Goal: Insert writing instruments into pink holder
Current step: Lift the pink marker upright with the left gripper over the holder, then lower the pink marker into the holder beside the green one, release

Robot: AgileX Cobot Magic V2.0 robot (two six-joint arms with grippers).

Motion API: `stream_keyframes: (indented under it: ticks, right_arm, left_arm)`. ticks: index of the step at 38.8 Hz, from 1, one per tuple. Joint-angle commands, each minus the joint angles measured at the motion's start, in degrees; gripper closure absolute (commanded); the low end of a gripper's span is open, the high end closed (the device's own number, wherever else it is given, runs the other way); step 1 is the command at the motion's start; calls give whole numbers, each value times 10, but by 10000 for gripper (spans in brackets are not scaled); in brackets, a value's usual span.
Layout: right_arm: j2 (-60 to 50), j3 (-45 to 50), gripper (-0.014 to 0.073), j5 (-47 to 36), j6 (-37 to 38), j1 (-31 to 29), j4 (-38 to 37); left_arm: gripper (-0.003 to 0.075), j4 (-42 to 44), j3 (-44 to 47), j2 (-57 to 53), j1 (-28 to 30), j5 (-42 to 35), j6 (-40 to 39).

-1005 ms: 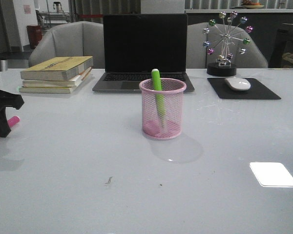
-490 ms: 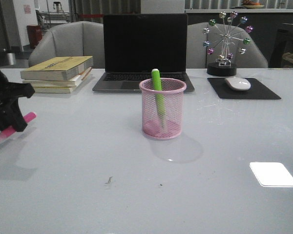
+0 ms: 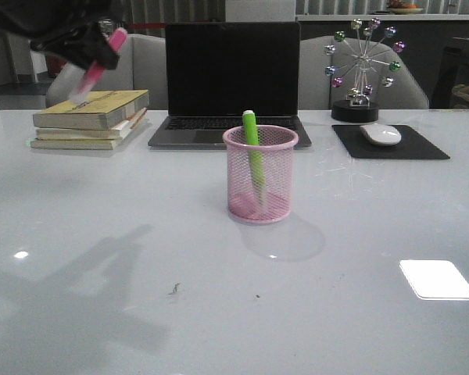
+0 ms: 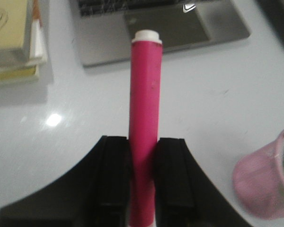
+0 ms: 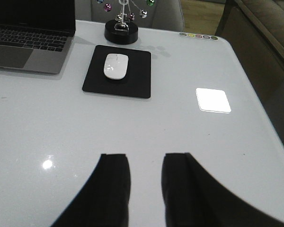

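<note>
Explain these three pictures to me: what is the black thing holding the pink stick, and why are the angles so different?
It's a two-armed robot. One camera looks forward over the table; the others ride on each wrist. The left gripper is clamped on a pink marker, raised above the books. The right gripper is open, holding nothing. A pink mesh cup already holds a green marker. Behind it are a laptop, a mouse on its pad, and a desk toy.

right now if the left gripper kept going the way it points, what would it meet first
Probably the open grey laptop: the left gripper, shut on the pink-magenta marker, points the marker's white tip at its trackpad. Depth is unclear.
</note>
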Motion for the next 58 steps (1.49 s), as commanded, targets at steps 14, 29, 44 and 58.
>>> stream_keyframes:
  ticks: [14,29,44,58]
  right_arm:
    - [-4,-16,274,-45,-2,-3,-5]
    - [-4,-16,274,-45,-2,-3,-5]
    - [-4,-16,274,-45,-2,-3,-5]
    - [-4,-16,274,-45,-2,-3,-5]
  left_arm:
    - [624,-12,-1,-40,-193,-370,2]
    - [619,66,75,3,-233,-566,-99]
    - [618,130,75,63,-234,-595,-178]
    - [618,174,75,100,-253,-623,-242]
